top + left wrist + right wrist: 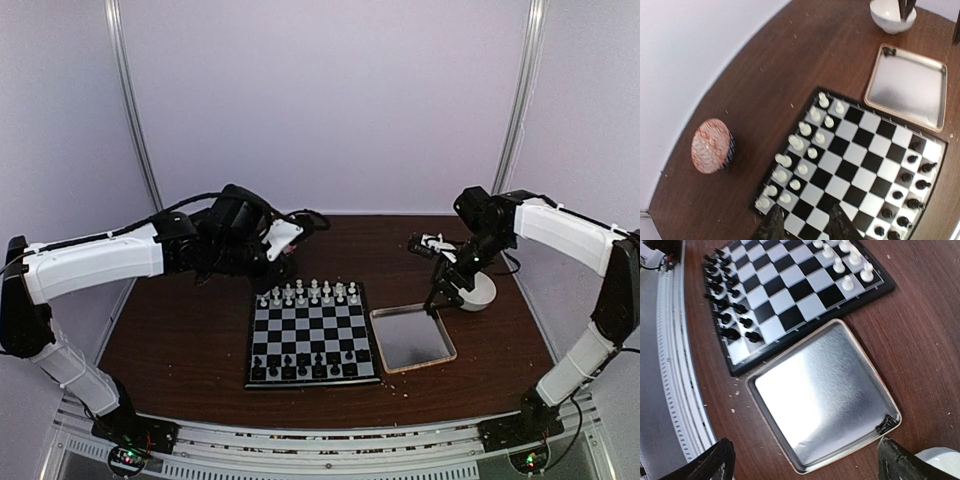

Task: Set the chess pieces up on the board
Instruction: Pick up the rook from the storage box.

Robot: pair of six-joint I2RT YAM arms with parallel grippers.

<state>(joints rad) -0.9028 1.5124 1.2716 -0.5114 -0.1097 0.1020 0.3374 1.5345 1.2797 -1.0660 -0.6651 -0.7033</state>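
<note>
On the tabletop (180, 340), the board (313, 335) carries black chess pieces (300, 362) along its near rows and white ones along its far rows. Beyond it the left hand (807, 229) hovers empty, fingers slightly apart. The right hand (807, 465) spreads wide above a tray (413, 338).

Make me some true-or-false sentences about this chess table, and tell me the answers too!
1. The white chess pieces stand on the far side of the board. True.
2. The black pieces lie in the tray. False: they stand in the board's two near rows.
3. The tray lies to the right of the board. True.
4. The right gripper holds a chess piece. False: its jaws are wide open with nothing between them.
5. The white bowl sits inside the tray. False: it stands on the table beside the tray.
</note>
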